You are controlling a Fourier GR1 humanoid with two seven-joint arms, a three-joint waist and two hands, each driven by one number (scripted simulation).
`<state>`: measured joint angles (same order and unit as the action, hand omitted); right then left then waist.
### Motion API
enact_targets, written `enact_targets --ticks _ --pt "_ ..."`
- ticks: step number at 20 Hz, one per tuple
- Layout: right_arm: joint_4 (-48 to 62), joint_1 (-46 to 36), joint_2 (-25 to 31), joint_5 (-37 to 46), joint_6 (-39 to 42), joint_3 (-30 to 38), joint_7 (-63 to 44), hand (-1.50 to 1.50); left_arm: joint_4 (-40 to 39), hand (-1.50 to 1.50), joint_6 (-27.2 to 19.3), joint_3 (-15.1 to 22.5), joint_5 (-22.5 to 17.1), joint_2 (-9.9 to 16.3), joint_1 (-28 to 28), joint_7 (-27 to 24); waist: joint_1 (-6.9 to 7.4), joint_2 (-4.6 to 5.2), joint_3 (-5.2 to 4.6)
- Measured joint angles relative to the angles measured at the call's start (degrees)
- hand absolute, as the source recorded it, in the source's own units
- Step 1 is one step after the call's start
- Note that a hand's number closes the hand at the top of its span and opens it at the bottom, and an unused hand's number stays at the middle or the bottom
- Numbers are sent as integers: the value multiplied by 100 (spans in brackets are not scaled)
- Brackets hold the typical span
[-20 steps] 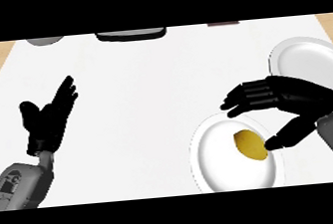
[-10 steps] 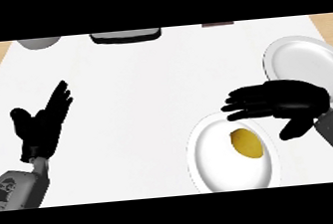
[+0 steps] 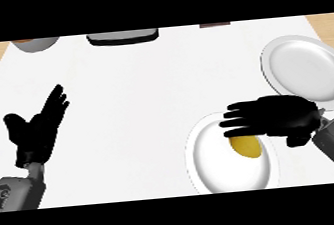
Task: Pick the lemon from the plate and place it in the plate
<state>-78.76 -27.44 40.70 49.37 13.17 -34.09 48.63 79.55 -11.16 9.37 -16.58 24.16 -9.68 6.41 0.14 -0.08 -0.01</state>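
At 5 o'clock on the tabletop [image 3: 153, 85] | lemon [image 3: 247, 147] lies in the near plate [image 3: 208, 166] | right hand [image 3: 274, 117] hovers over it, fingers spread and holding nothing, likely lined up to grasp | far plate [image 3: 303, 67] at 2 o'clock, probable drop spot | left hand [image 3: 38, 128] rests spread at 9 o'clock.

Grey bowl [image 3: 36, 44], dark tray [image 3: 122, 37] at counter's [image 3: 145, 86] far edge

Bright, even light; white counter [image 3: 146, 96] nearly shadowless; soft grey shading on plates; no glare.
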Motion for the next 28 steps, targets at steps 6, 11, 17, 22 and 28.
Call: enact_targets --ticks 6,11,17,22,28 --pt "-38 32 -243 933 -179 -57 -389 -150 -74 0 32 -117 158 -119 -52 -9 -9 4 -1" --pt "-57 195 -402 1660 -208 -82 -621 -150 95 0 103 -187 276 -186 81 84 -2 3 1" --pt "-314 446 -658 2325 118 -44 -865 -150 120 0 221 -344 416 -332 98 104 -10 3 0" --pt "48 450 -1187 2894 31 -42 -1055 -150 157 0 300 -450 540 -423 62 221 7 8 1" --pt "274 511 -1580 3466 -134 130 -1045 -150 139 0 480 -615 695 -565 78 188 1 8 1"
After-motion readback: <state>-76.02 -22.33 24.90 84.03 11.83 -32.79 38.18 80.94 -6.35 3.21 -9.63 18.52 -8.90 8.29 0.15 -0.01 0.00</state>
